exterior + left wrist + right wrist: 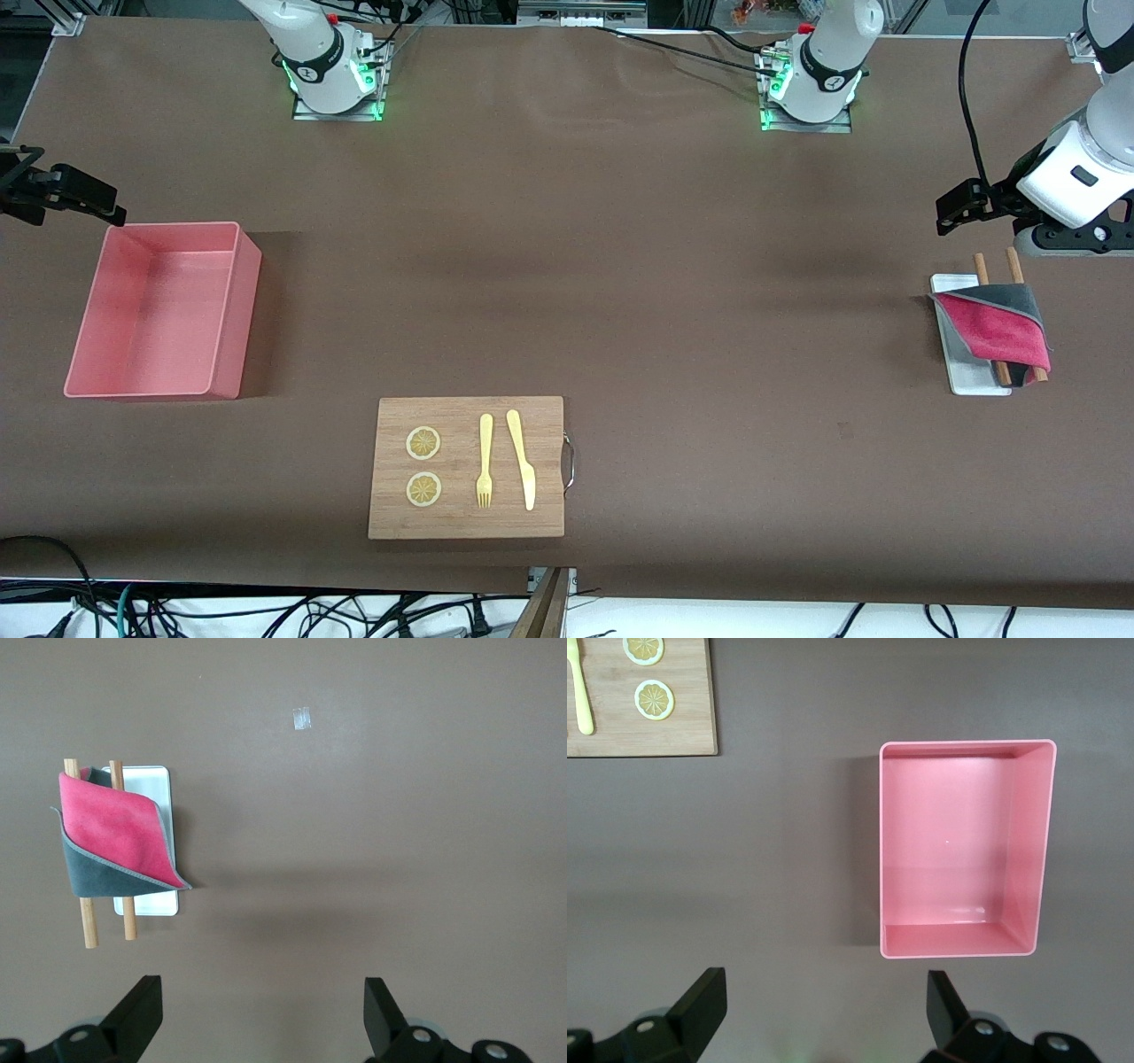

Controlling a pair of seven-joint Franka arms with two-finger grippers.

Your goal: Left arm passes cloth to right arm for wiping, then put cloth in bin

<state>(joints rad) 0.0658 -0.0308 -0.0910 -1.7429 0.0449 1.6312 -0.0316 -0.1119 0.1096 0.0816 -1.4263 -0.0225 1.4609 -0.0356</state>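
Two hands, fingers apart: left hand (261, 1014), right hand (824, 1010); one cloth (997, 328), one bin (226, 310).

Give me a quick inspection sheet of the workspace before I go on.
Surface: brown table, bare in the middle.
Job's things: cloth draped over two sticks on a white tray; bin holds nothing.
Clutter: board with lemon slices, fork, knife.
Grippers: left gripper open, above the table by the cloth; right gripper open, by the bin.
Cables: bundle below the table edge.
Surroundings: two other white robot arms at the far table edge.
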